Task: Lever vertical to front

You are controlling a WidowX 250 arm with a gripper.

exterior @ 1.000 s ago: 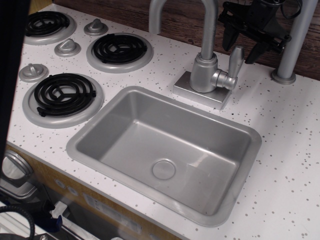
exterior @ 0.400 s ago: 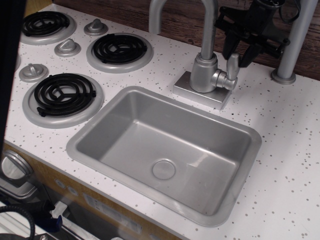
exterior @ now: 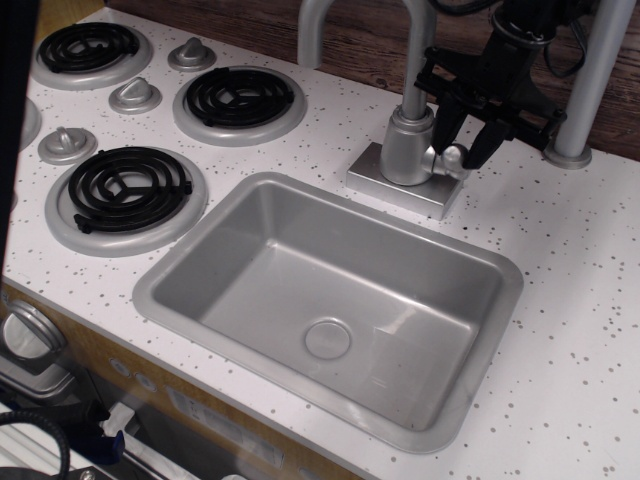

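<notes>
The faucet's cylindrical body stands on a square base behind the sink. Its lever hub shows on the body's right side. The lever rod tips forward from the hub towards the camera and is mostly hidden by my black gripper, which has come down over it from above. One finger is on the lever's left and the other on its right, with a gap between them. The jaws look open around the lever, and I cannot tell whether they touch it.
The curved spout rises just left of the gripper. A grey post stands close on the right. The grey sink basin lies in front. Black burners and small silver knobs are to the left.
The gripper has moved down and to the left from above and right of the lever, and its fingers now straddle the forward-tipped rod. The lever has turned from upright towards the camera.
</notes>
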